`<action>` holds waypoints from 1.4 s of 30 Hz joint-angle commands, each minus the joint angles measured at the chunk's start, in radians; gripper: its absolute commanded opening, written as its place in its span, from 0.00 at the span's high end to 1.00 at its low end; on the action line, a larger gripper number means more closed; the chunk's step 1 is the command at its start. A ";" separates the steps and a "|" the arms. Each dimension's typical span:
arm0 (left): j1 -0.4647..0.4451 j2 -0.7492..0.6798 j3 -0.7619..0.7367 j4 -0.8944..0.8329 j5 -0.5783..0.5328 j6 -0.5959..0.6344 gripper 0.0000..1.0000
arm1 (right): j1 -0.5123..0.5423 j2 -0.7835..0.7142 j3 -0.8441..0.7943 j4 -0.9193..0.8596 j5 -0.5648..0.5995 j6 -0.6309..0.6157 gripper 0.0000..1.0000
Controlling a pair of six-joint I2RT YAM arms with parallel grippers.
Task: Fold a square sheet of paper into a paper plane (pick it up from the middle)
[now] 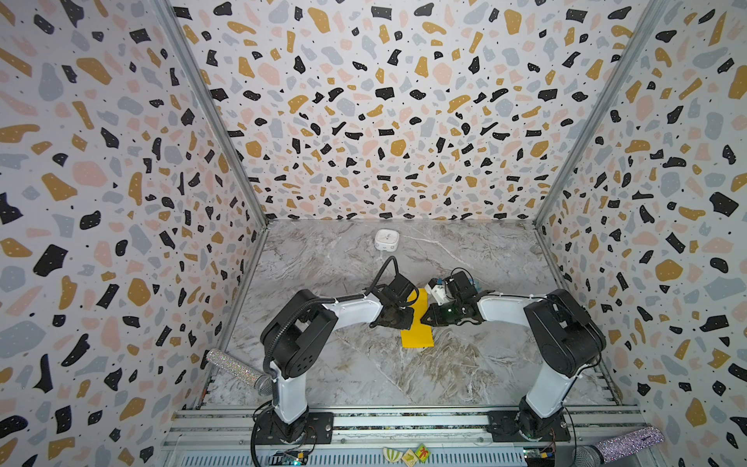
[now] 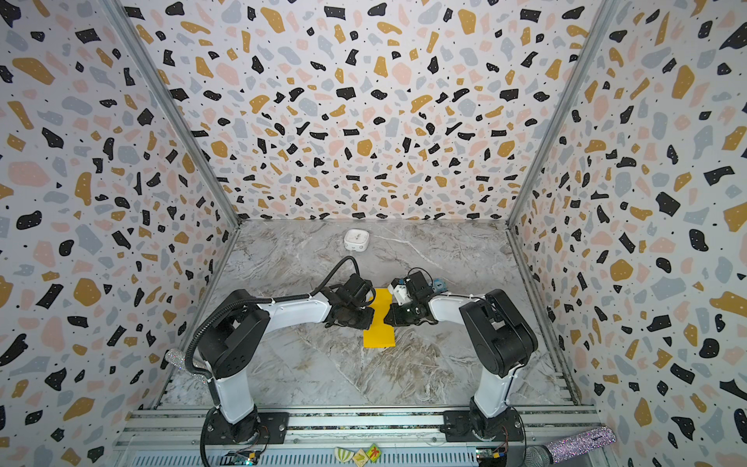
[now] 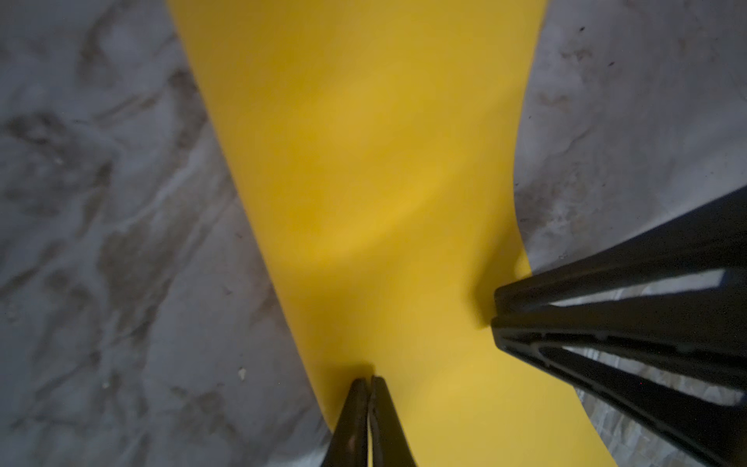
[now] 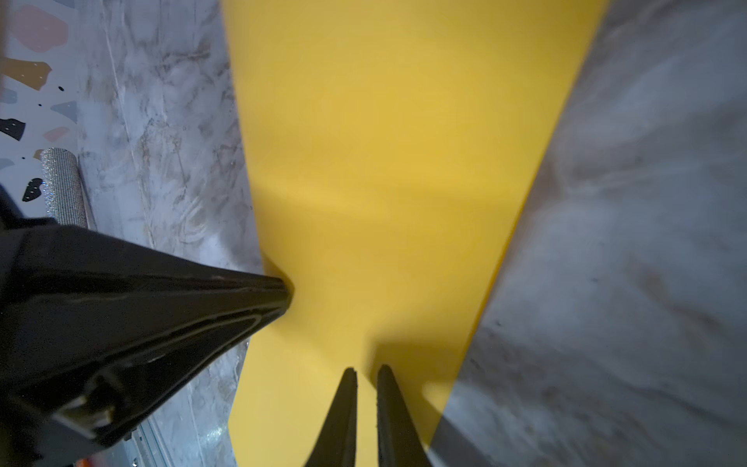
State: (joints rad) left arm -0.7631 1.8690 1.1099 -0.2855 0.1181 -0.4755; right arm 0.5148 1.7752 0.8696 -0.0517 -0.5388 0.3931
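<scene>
The square sheet of paper (image 1: 418, 337) (image 2: 379, 337) is plain yellow-orange and sits mid-table between both arms. Its near end lies flat on the marble and its middle is pinched narrow and raised. My left gripper (image 1: 411, 313) (image 2: 372, 313) (image 3: 368, 380) is shut on the sheet's left edge at mid-length. My right gripper (image 1: 422, 319) (image 2: 386, 319) (image 4: 367, 370) is part open at the opposite edge, with yellow showing between its fingers. The two sets of tips face each other across the sheet (image 3: 364, 161) (image 4: 404, 161), a short way apart. A paper plane is not in view.
A white rounded box (image 1: 387, 239) (image 2: 356, 239) stands near the back wall. A small blue thing (image 2: 439, 285) peeks out behind the right wrist. Glittery microphones lie at the front left (image 1: 238, 370) and front right (image 1: 622, 446). Small picture tiles (image 1: 406, 453) rest on the front rail.
</scene>
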 commanded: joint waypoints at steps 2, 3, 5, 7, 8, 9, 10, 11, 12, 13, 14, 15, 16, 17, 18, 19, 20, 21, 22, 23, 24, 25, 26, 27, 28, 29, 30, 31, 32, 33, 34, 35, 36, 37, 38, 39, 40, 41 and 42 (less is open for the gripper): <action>-0.001 0.030 0.008 -0.024 -0.012 0.007 0.92 | 0.004 0.034 0.006 -0.152 0.031 -0.011 0.86; -0.002 0.032 0.003 -0.028 -0.017 0.009 0.92 | 0.004 0.028 0.018 -0.152 0.027 -0.008 0.86; -0.002 0.032 -0.006 -0.035 -0.023 0.016 0.92 | 0.001 0.012 0.044 -0.149 0.017 0.000 0.85; -0.004 0.030 -0.013 -0.045 -0.028 0.025 0.92 | -0.004 -0.006 0.067 -0.137 0.008 0.013 0.86; -0.004 0.032 -0.015 -0.051 -0.034 0.032 0.92 | -0.006 -0.014 0.081 -0.130 0.002 0.019 0.86; -0.005 0.033 -0.016 -0.059 -0.039 0.036 0.92 | -0.008 -0.020 0.092 -0.124 -0.002 0.023 0.86; -0.005 0.036 -0.016 -0.062 -0.042 0.040 0.92 | -0.009 -0.019 0.103 -0.120 -0.004 0.026 0.86; -0.004 0.037 -0.019 -0.065 -0.046 0.041 0.92 | -0.010 -0.017 0.116 -0.120 -0.007 0.026 0.85; -0.006 0.038 -0.019 -0.064 -0.046 0.042 0.92 | -0.010 -0.009 0.129 -0.119 -0.006 0.027 0.85; -0.006 0.038 -0.020 -0.066 -0.044 0.042 0.92 | -0.011 -0.001 0.140 -0.122 -0.003 0.026 0.85; -0.006 0.038 -0.020 -0.065 -0.044 0.043 0.92 | -0.012 0.008 0.150 -0.123 -0.001 0.027 0.85; -0.008 0.038 -0.019 -0.065 -0.043 0.045 0.92 | -0.012 0.018 0.159 -0.124 -0.001 0.027 0.85; -0.008 0.038 -0.019 -0.066 -0.044 0.044 0.92 | -0.012 0.026 0.165 -0.125 0.005 0.026 0.85; -0.008 0.038 -0.019 -0.064 -0.043 0.042 0.92 | -0.013 0.033 0.174 -0.129 0.014 0.025 0.85; -0.008 0.038 -0.019 -0.064 -0.041 0.042 0.92 | -0.012 0.040 0.180 -0.131 0.024 0.024 0.85; -0.008 0.038 -0.019 -0.062 -0.041 0.041 0.92 | -0.013 0.048 0.186 -0.132 0.031 0.021 0.85; -0.008 0.038 -0.017 -0.061 -0.040 0.041 0.92 | -0.017 0.054 0.190 -0.134 0.041 0.022 0.86; -0.008 0.038 -0.018 -0.061 -0.038 0.041 0.92 | -0.018 0.059 0.193 -0.137 0.047 0.021 0.85; -0.008 0.037 -0.018 -0.061 -0.037 0.042 0.92 | -0.019 0.068 0.198 -0.142 0.054 0.017 0.86; -0.008 0.037 -0.018 -0.060 -0.035 0.040 0.92 | -0.023 0.074 0.200 -0.143 0.062 0.014 0.86; -0.008 0.036 -0.016 -0.060 -0.035 0.041 0.92 | -0.026 0.080 0.200 -0.146 0.069 0.013 0.85; -0.008 0.035 -0.017 -0.058 -0.032 0.040 0.92 | -0.029 0.085 0.200 -0.147 0.074 0.010 0.86; -0.008 0.033 -0.016 -0.056 -0.028 0.041 0.92 | -0.030 0.090 0.197 -0.147 0.074 0.006 0.85; -0.008 0.033 -0.016 -0.052 -0.024 0.043 0.92 | -0.030 0.095 0.194 -0.145 0.079 0.000 0.85; -0.008 0.032 -0.014 -0.051 -0.017 0.047 0.92 | -0.030 0.100 0.189 -0.145 0.086 -0.002 0.86; -0.008 0.029 -0.010 -0.053 -0.006 0.052 0.92 | -0.029 0.107 0.184 -0.148 0.095 -0.006 0.86; -0.008 0.025 -0.006 -0.053 0.002 0.055 0.92 | -0.029 0.113 0.176 -0.150 0.098 -0.007 0.86; -0.008 0.017 0.001 -0.056 0.004 0.056 0.91 | -0.029 0.117 0.166 -0.148 0.104 -0.010 0.86; -0.008 0.010 0.011 -0.058 0.007 0.059 0.91 | -0.029 0.120 0.153 -0.144 0.109 -0.011 0.86; -0.006 0.003 0.021 -0.059 0.011 0.061 0.90 | -0.029 0.123 0.143 -0.143 0.111 -0.010 0.86; -0.004 -0.008 0.034 -0.060 0.013 0.060 0.90 | -0.029 0.125 0.132 -0.142 0.117 -0.010 0.86; -0.001 -0.015 0.050 -0.059 0.016 0.057 0.89 | -0.029 0.131 0.125 -0.142 0.120 -0.012 0.85; 0.002 -0.021 0.061 -0.054 0.021 0.054 0.88 | -0.029 0.134 0.119 -0.142 0.121 -0.013 0.86; 0.007 -0.026 0.071 -0.047 0.025 0.048 0.87 | -0.029 0.137 0.114 -0.144 0.124 -0.016 0.85; 0.011 -0.028 0.078 -0.038 0.022 0.042 0.86 | -0.029 0.139 0.112 -0.147 0.132 -0.018 0.86; 0.014 -0.025 0.084 -0.032 0.014 0.037 0.86 | -0.030 0.141 0.112 -0.149 0.140 -0.018 0.86; 0.017 -0.018 0.093 -0.032 0.006 0.035 0.86 | -0.030 0.143 0.111 -0.153 0.147 -0.020 0.86; 0.019 -0.010 0.102 -0.035 -0.003 0.035 0.86 | -0.031 0.143 0.112 -0.154 0.151 -0.022 0.86; 0.021 0.002 0.113 -0.041 -0.015 0.036 0.86 | -0.030 0.145 0.111 -0.155 0.155 -0.023 0.86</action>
State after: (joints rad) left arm -0.7536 1.8687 1.1839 -0.3180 0.1226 -0.4343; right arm 0.4854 1.8671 1.0256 -0.1421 -0.4961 0.3920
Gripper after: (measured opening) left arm 0.138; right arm 0.145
